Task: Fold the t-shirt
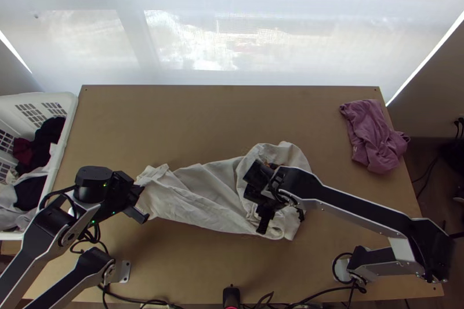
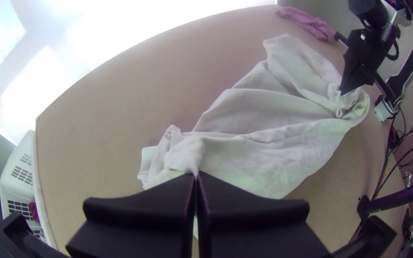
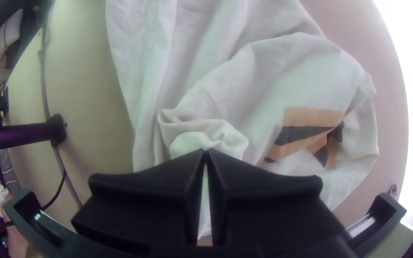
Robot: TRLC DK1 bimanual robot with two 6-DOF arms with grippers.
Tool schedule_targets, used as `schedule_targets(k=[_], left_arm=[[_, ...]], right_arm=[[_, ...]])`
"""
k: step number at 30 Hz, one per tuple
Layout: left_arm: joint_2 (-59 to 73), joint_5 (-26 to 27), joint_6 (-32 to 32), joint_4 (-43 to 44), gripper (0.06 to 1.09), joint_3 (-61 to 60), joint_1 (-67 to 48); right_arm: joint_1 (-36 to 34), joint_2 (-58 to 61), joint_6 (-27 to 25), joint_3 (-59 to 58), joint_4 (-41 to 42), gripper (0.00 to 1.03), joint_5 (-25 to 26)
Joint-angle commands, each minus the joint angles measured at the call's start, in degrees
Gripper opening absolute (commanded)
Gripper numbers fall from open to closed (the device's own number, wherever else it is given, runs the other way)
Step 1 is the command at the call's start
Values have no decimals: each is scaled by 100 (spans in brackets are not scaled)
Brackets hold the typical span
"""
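White t-shirt (image 1: 209, 188) well inside the table's edges (image 1: 232, 87)

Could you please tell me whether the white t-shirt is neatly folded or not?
Not folded: the white t-shirt lies bunched and twisted lengthwise, with creases and an uneven outline.

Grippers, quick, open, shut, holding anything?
Left gripper: closed, holding the white t-shirt.
Right gripper: closed, holding a bunched part of the same shirt.

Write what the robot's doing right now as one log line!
white t-shirt: rumpled; left pincer: shut on one end; right pincer: shut on bunched part, opposite end; neat fold: not yet; pink cloth: far right
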Motion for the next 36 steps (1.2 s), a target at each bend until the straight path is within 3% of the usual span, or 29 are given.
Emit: schedule_targets(k=[1, 9, 24, 36], left_arm=[[36, 8, 17, 32, 9, 10, 5], [71, 8, 26, 49, 9, 27, 5], [335, -36, 175, 295, 9, 467, 401], [1222, -27, 307, 708, 9, 2488, 1306]], right_arm=[[-338, -225, -102, -98, 17, 3, -3], [-1023, -577, -155, 280, 8, 3, -12], [-3071, -1359, -216, 948, -282, 3, -55], [-3581, -1869, 197, 2187, -177, 3, -47]])
